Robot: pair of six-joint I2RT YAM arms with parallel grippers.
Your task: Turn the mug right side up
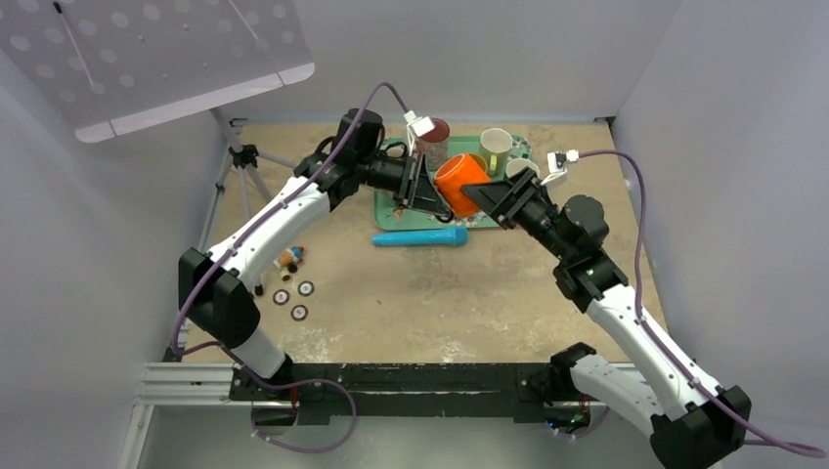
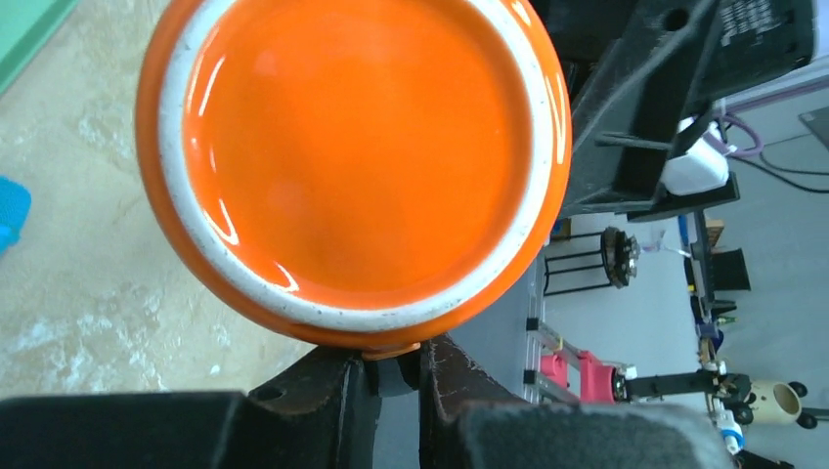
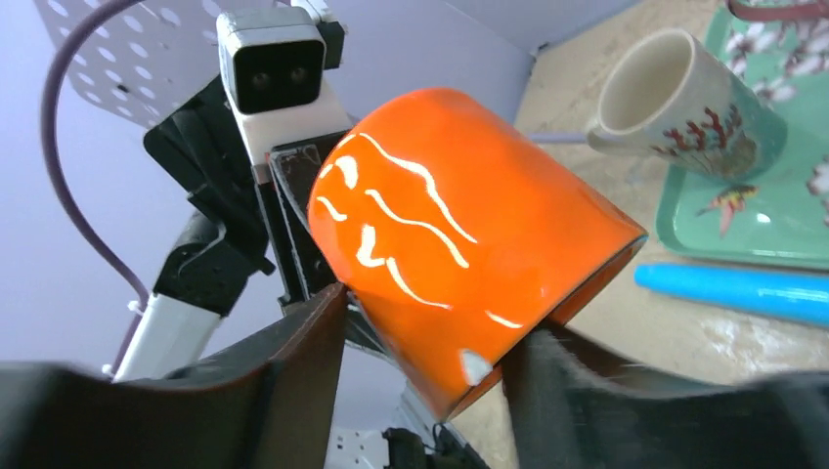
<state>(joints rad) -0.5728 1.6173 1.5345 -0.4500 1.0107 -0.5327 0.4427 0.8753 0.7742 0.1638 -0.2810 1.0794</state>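
Note:
The orange mug (image 1: pixel 459 181) hangs in the air above the near edge of the green tray (image 1: pixel 383 210), tilted on its side. In the left wrist view its base (image 2: pixel 352 147) with a white ring faces the camera. My left gripper (image 1: pixel 422 191) is shut on the mug's handle, which is pinched between the fingers (image 2: pixel 396 366). My right gripper (image 1: pixel 486 198) comes from the right. Its jaws (image 3: pixel 432 318) sit on both sides of the mug's wall at the rim, still open and not yet gripping it. The mug's opening is hidden.
On the tray stand a dark red mug (image 1: pixel 433 137), a cream mug (image 1: pixel 496 147) and a floral mug (image 3: pixel 675 98). A blue pen-like tool (image 1: pixel 420 237) lies just before the tray. Small toys and discs (image 1: pixel 291 288) lie at the left. A tripod (image 1: pixel 239 161) stands at the back left.

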